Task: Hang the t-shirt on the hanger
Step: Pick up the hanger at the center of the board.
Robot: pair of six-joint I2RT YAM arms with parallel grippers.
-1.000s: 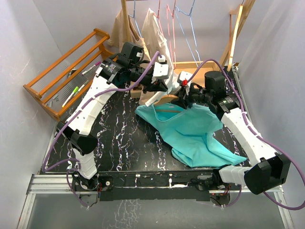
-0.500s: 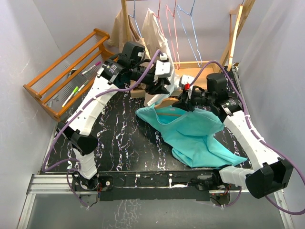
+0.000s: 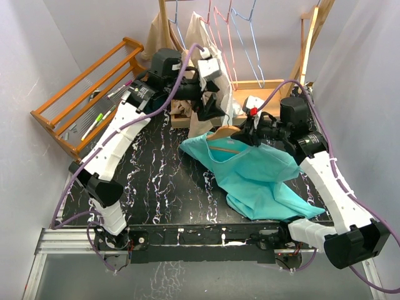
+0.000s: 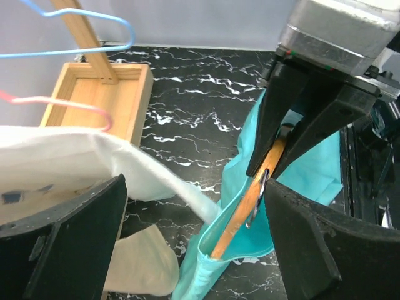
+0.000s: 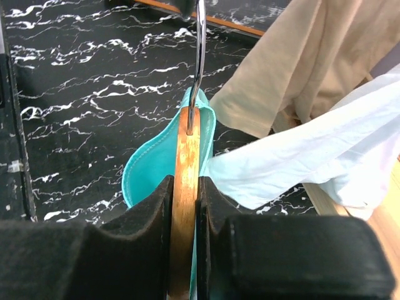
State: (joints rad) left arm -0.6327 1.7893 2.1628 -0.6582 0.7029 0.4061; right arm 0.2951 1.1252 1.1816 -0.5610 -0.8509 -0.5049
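While shut tight on the wooden hanger [image 5: 185,144] just under its metal hook [image 5: 199,56], holds it edge-up over the table [image 3: 156,175]: thus the right gripper [image 5: 185,187]. Neck of the shirt [image 3: 256,172] around the hanger's top, hook poking out through it; rest of the teal cloth spread on the table toward the right arm's base. As for the left gripper [image 4: 194,187]: fingers wide apart, nothing between them, raised above and just beyond the hanger, close to the cream shirts [image 3: 203,37] on the rack. Wooden tray [image 4: 134,103] beneath those shirts, at the table's far edge.
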